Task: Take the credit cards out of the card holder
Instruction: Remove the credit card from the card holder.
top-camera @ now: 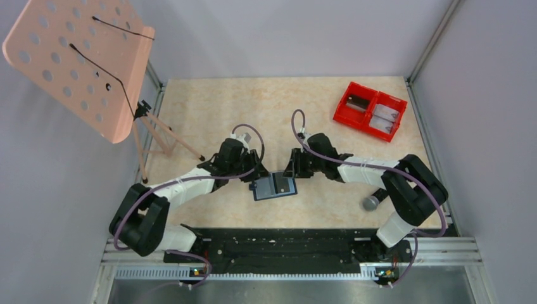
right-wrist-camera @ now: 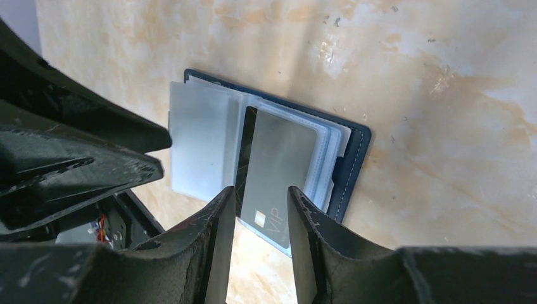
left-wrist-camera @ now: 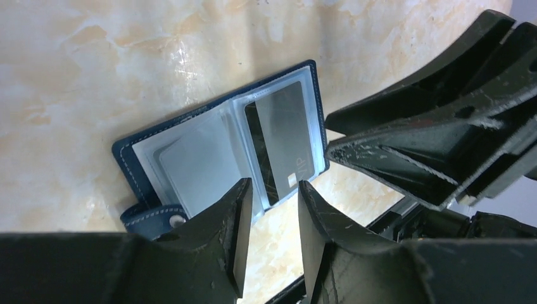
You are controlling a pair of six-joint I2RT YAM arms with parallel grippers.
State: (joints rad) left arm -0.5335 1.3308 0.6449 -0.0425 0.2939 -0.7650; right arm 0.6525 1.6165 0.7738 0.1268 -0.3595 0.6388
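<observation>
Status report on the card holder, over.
Both open, left gripper and right gripper flanking card holder. Holder lies open, dark card showing inside. Nothing blocking.

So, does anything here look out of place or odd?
Yes. A microphone lies loose near the right arm.

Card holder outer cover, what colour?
Card holder cover is navy blue with pale stitching; clearest in the left wrist view.
</observation>
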